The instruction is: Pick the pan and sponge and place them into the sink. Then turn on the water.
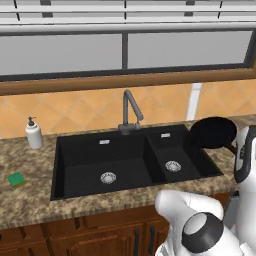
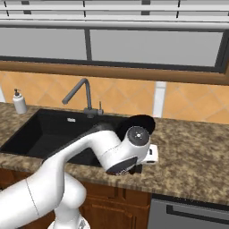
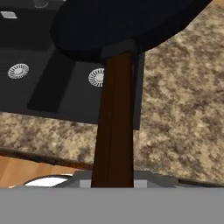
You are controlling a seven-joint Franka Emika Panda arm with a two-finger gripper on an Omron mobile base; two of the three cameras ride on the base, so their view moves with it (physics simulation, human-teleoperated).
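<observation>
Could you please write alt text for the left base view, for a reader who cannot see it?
A black frying pan is held tilted above the right edge of a black double-basin sink set in a speckled granite counter. A green sponge lies left of the sink, near a white soap dispenser.

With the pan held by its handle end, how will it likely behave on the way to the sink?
The pan looks rigid, so it should not flex. Its wide body sits far out from the jaws along the handle, so it will probably want to droop or twist. The smooth handle may slip.
</observation>
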